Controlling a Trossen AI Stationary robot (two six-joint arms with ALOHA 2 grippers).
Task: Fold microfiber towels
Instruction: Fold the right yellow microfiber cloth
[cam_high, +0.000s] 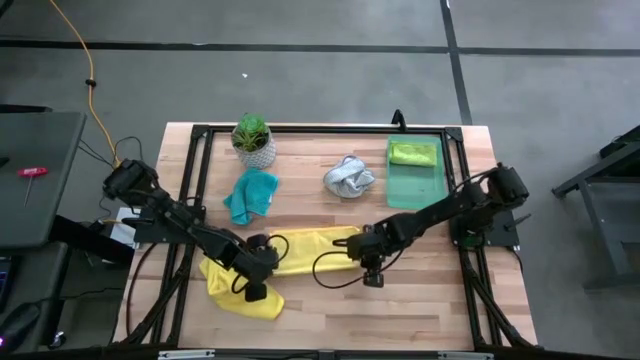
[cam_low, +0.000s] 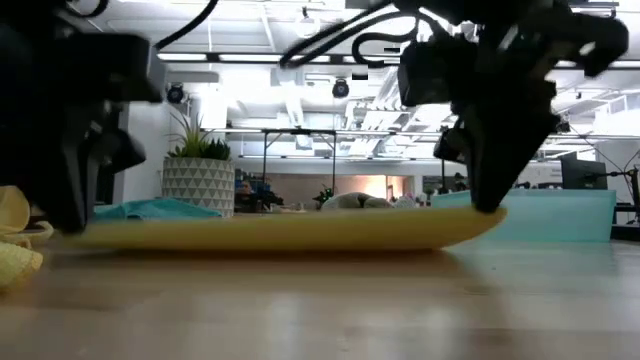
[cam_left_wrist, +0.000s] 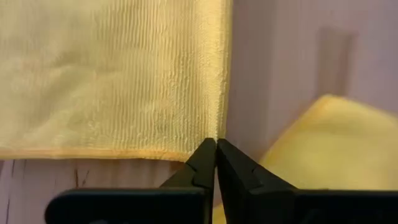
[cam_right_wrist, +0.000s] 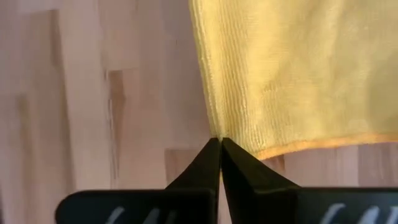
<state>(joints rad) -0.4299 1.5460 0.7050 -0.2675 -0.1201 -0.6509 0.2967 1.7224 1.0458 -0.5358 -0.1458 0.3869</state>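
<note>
The left gripper (cam_left_wrist: 216, 147) and right gripper (cam_right_wrist: 220, 144) are each pinching 1 corner of the yellow towel (cam_high: 308, 249), stretching it flat between them for folding. A second yellow towel (cam_high: 240, 290) is lying crumpled just beside the left gripper.

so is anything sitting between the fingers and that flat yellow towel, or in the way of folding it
Nothing visible. The left gripper and the right gripper are each shut on a corner of the flat yellow towel. The second yellow towel lies crumpled right beside its left end, apart from the wood in front of it.
</note>
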